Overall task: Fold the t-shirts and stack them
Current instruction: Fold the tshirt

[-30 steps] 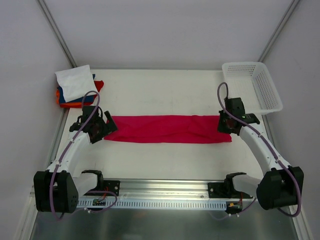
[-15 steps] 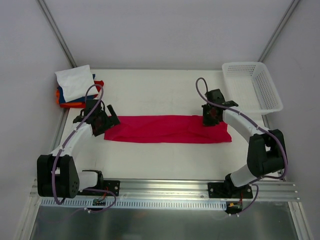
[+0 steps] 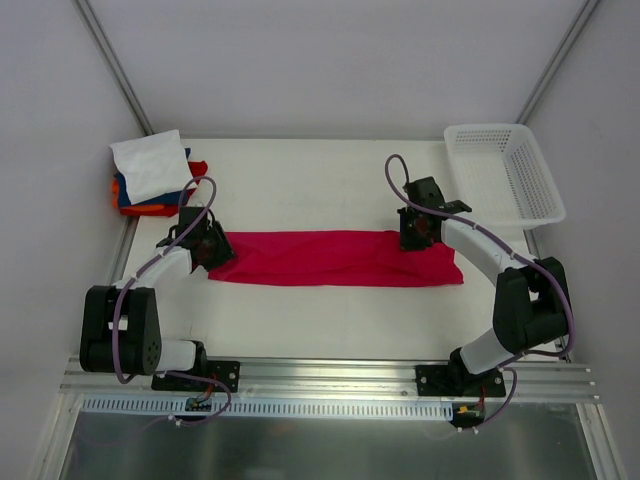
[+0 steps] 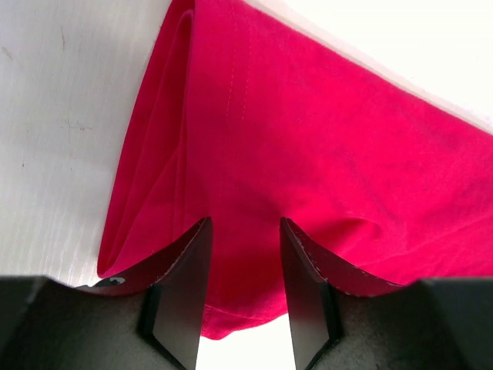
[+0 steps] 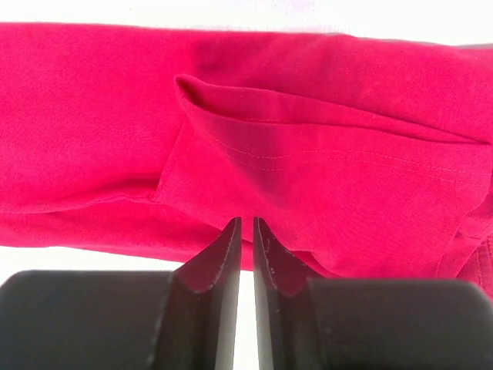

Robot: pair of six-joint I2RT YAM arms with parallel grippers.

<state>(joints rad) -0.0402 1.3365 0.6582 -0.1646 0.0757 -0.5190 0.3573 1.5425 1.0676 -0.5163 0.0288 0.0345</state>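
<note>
The crimson-red t-shirt (image 3: 335, 258) lies on the table as a long flat strip running left to right. My left gripper (image 3: 212, 250) is low at its left end. In the left wrist view (image 4: 245, 223) the jaws stand apart with the shirt's (image 4: 308, 139) edge between them. My right gripper (image 3: 413, 232) sits at the strip's far edge near the right end. Seen from the right wrist (image 5: 246, 222), the jaws are shut to a thin slit, their tips over the cloth's (image 5: 308, 154) hem, with no cloth seen between them. A stack of folded t-shirts (image 3: 150, 170), white on top, sits at the far left corner.
A white mesh basket (image 3: 545, 212) stands at the far right corner of the white table (image 3: 320, 180). Grey walls close in on both sides. The arm bases and a metal rail (image 3: 320, 385) run along the near edge.
The right arm swung from the shirt's right end inward to its far edge. The left gripper settled onto the left end and its jaws narrowed around the cloth.
</note>
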